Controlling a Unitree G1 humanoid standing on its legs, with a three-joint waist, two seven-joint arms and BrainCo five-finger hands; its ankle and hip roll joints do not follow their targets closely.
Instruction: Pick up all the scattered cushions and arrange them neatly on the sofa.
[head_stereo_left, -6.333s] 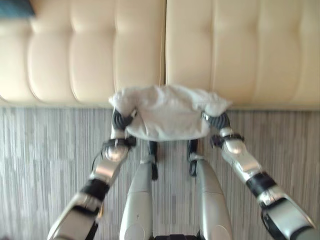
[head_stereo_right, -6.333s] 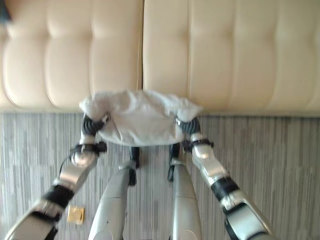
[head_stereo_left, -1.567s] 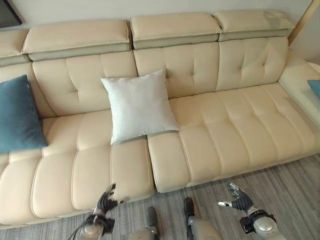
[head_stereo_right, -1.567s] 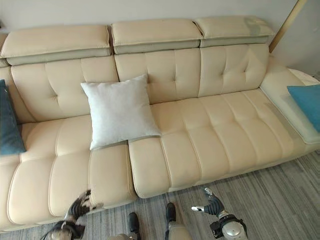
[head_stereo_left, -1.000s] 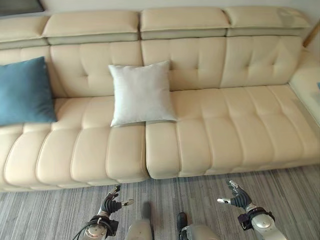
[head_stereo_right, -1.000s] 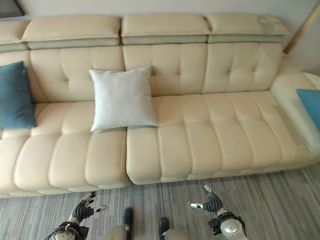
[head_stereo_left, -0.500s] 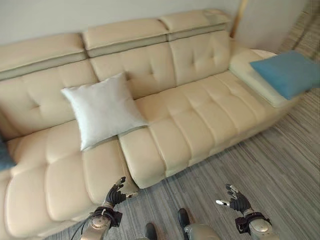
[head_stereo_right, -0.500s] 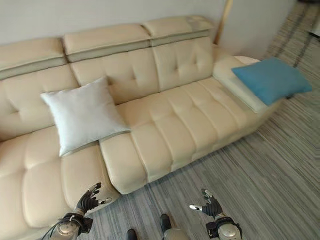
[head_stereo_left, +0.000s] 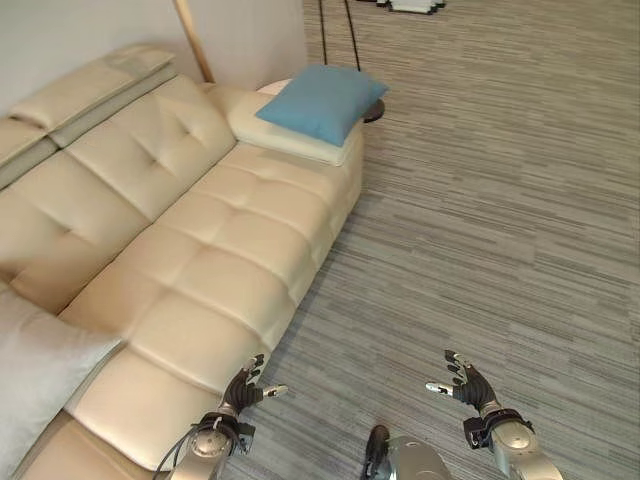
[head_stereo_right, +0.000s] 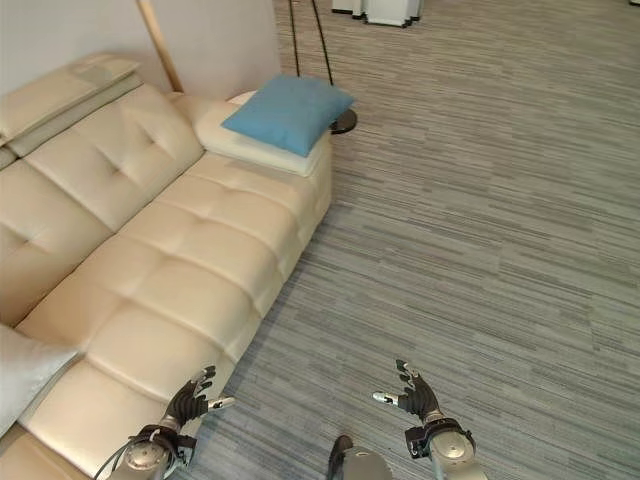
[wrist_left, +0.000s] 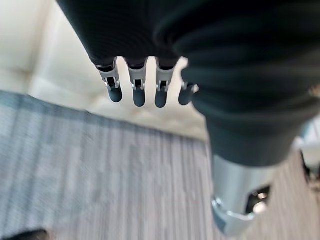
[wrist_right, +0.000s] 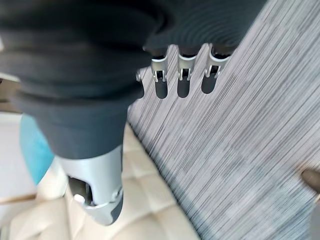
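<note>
Now both my hands hang empty with fingers spread, the left hand (head_stereo_left: 243, 388) by the sofa (head_stereo_left: 200, 250) edge and the right hand (head_stereo_left: 464, 382) over the floor (head_stereo_left: 500, 200), because the blue cushion (head_stereo_left: 325, 102) lies far ahead on the sofa's end, still needing tidying.

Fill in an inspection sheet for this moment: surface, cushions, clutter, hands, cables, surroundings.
Surface: cream sofa beside grey striped floor.
Job's things: blue cushion lying on the sofa's far end; white cushion on the seat at the near end.
Clutter: nothing seen on the visible floor.
Hands: left hand open, holding nothing, by the sofa's front edge; right hand open, holding nothing, over the floor.
Cables: thin dark cable looping beside the left wrist.
Surroundings: wooden pole against the wall behind the sofa; thin dark lamp stand past the blue cushion.
</note>
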